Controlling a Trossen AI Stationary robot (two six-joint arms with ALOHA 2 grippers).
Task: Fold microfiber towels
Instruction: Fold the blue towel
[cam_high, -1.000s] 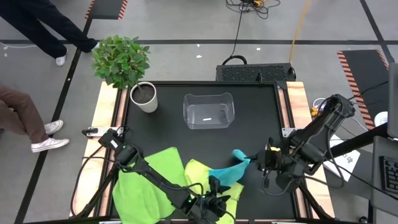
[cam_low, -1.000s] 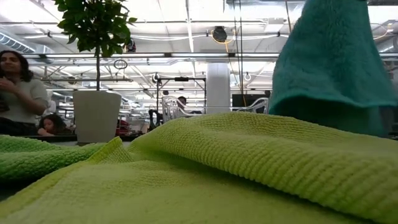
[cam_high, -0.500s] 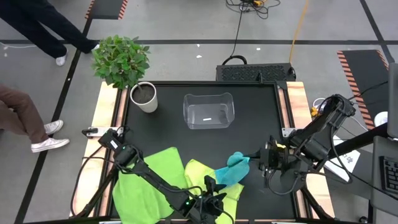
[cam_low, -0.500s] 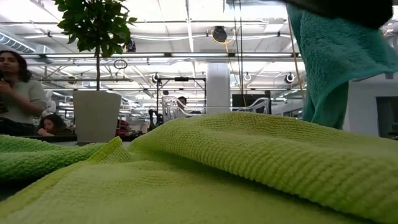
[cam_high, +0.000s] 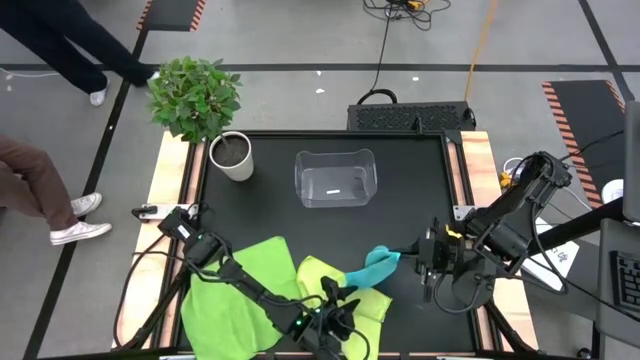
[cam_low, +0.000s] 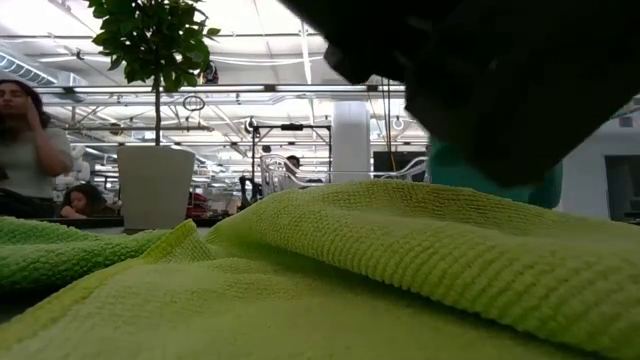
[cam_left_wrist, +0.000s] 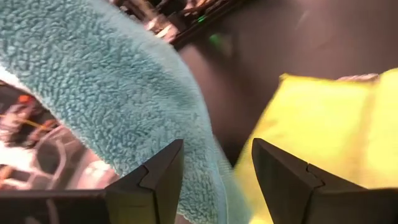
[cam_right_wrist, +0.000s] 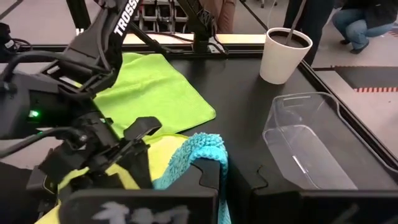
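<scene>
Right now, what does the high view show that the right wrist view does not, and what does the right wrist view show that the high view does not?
Only the high view shows the plant's leaves, a person's shoes on the floor, and the whole right arm.

Only the right wrist view shows the right gripper shut on the blue towel from close by.

Both show the white pot, the clear bin, the bright green towel, the pale yellow towel and the left gripper.

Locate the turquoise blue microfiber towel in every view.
High view: turquoise blue microfiber towel, lower centre, pinched by the right gripper.
Low view: a sliver right of centre.
Left wrist: upper left.
Right wrist: bottom centre.
Shared landmark: pale yellow-green towel beneath it.
</scene>
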